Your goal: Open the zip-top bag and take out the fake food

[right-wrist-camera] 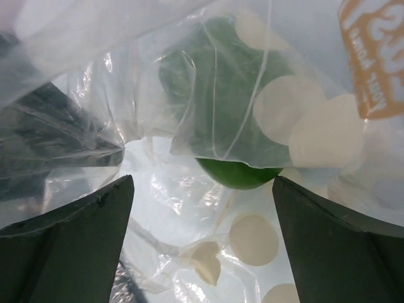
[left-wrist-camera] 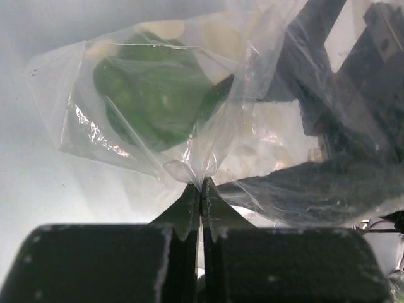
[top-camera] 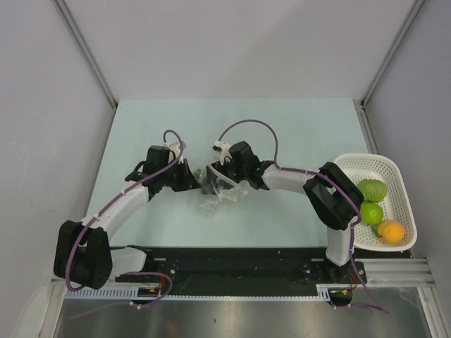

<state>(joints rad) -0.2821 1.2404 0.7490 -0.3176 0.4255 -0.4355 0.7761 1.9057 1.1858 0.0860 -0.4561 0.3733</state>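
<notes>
The zip-top bag lies crumpled near the middle of the pale green counter, well apart from the far edge and from both side edges. Both arms meet over it. The left hand has its fingers pressed together on a gathered fold of the bag's clear film, which fans up and away from the tips. Inside the bag, the dark green fruit sits beyond that pinch, wrapped in plastic on all sides in the left wrist view. The right hand has its fingers spread wide apart with crinkled film across the gap. The lower curve of the fruit shows bare under an edge of the plastic, right beside the right-hand tip, and I cannot tell whether either finger touches the film. The white mesh basket sits at the counter's right edge, close to the right arm's elbow. It holds two lime green fruits and an orange fruit. Open counter runs from the bag to the far wall and to the left wall, and the arms' black base plate lines the near edge.
</notes>
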